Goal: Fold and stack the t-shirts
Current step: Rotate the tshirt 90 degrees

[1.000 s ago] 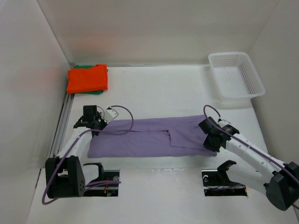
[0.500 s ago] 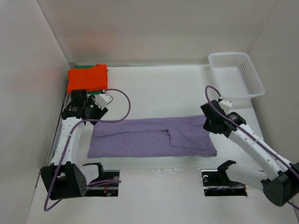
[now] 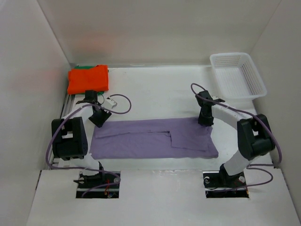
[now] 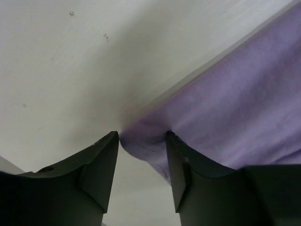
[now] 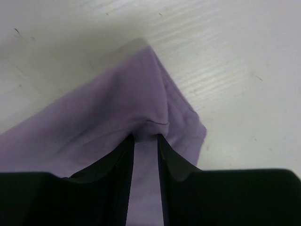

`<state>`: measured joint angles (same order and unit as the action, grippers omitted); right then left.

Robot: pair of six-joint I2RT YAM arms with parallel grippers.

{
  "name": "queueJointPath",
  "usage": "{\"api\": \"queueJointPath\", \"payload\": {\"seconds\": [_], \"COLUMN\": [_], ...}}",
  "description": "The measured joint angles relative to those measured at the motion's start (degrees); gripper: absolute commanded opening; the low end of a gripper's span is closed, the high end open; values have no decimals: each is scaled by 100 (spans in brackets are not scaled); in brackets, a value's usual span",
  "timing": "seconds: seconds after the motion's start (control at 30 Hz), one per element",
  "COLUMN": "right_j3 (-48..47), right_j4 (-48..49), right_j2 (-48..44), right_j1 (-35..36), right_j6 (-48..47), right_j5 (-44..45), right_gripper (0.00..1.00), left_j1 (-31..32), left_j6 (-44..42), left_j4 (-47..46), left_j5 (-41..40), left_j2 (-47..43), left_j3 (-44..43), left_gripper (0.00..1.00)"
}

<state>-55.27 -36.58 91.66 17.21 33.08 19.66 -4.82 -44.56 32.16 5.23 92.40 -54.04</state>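
A lavender t-shirt (image 3: 150,139) lies flat across the middle of the table, folded into a long band. My left gripper (image 3: 99,121) is down at its far left corner; in the left wrist view the jaws (image 4: 142,136) stand apart with the shirt's corner (image 4: 235,108) bulging between the tips. My right gripper (image 3: 205,121) is at the far right corner, its jaws (image 5: 146,137) a little apart astride a puckered ridge of the cloth (image 5: 103,113). A folded orange t-shirt (image 3: 88,78) lies on a green one (image 3: 83,67) at the back left.
A white mesh basket (image 3: 230,55) stands at the back right. White walls close the table at the back and on both sides. A metal rail (image 3: 66,106) runs along the left edge beside the left arm.
The right arm has moved from the shirt's right side up to its far right corner. Both grippers, the right one shut a second ago, now stand apart over the cloth. The shirt has hardly moved.
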Motion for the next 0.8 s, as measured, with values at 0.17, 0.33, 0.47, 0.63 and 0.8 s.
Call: {"api": "queueJointPath", "payload": {"seconds": [0.17,0.33,0.47,0.63,0.8], "right_j3": [-675,-1818,-2900,-4157,-4199], "right_j4": [-7,-306,-820,-1552,-1729], "right_j2": [769,1528,2280,3062,3067], "right_j1": [-13,-109,-127,-17,111], "right_j6": [-192,-640,-1139,-1478,-1541], "right_j5": [-195,-348,-367,-584,-890], "right_gripper": [29,24,20,22,31], "left_j1": [-70,-317,-420,-529,-555], "left_j6": [122,260,372,586,704], "left_j4": [-146,-275,-317,-238,-74], "left_j5": [-254,-503,-691,-802,-866], "left_j2": [203,350,374,378,378], "left_j3": [-50,-164,-188,-232,-260], "left_gripper": [20,17,25,31,31]}}
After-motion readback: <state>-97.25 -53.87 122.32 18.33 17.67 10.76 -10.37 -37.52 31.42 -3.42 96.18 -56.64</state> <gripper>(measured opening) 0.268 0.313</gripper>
